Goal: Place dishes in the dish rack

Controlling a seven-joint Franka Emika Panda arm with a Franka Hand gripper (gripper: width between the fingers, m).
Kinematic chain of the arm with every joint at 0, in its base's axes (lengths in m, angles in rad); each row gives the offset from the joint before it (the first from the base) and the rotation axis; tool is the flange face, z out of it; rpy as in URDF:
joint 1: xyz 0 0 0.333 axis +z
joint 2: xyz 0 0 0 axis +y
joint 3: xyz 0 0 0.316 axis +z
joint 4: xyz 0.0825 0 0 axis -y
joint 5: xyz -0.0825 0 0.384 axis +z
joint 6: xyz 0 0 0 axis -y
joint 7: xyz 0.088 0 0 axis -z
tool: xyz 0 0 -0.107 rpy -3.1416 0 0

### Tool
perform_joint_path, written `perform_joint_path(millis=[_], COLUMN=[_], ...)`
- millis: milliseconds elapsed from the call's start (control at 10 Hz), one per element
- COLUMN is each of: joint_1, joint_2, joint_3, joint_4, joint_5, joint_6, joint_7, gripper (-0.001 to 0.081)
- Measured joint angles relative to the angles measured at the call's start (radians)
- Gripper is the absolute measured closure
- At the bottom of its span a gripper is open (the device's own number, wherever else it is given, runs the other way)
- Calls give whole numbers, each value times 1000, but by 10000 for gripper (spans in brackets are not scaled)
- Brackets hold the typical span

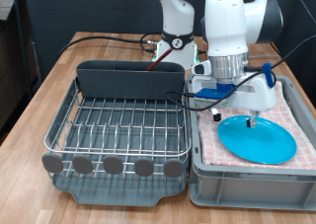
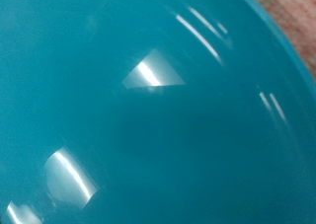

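Observation:
The round light-blue plate lies flat on the checked cloth in the grey crate at the exterior view's right. My gripper hangs down at a tilt over the plate's far edge, at or just above its surface. The wrist view is almost filled by the plate from very close, and no fingers show there. The silver wire dish rack on its dark tray stands at the left with nothing on its wires. A slim reddish-brown spoon sticks up from the dark cutlery bin. The mug is not in view.
The checked cloth shows in one corner of the wrist view. Black cables run over the wooden table behind the rack. The crate stands close against the rack's right side.

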Motion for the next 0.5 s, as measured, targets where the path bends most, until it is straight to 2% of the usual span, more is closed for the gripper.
perform_joint_path(millis=[500], joint_1=[-18], joint_2=[50], joint_3=[25], joint_4=[50], joint_5=[-1], joint_6=[4], joint_7=[-4], gripper=[4])
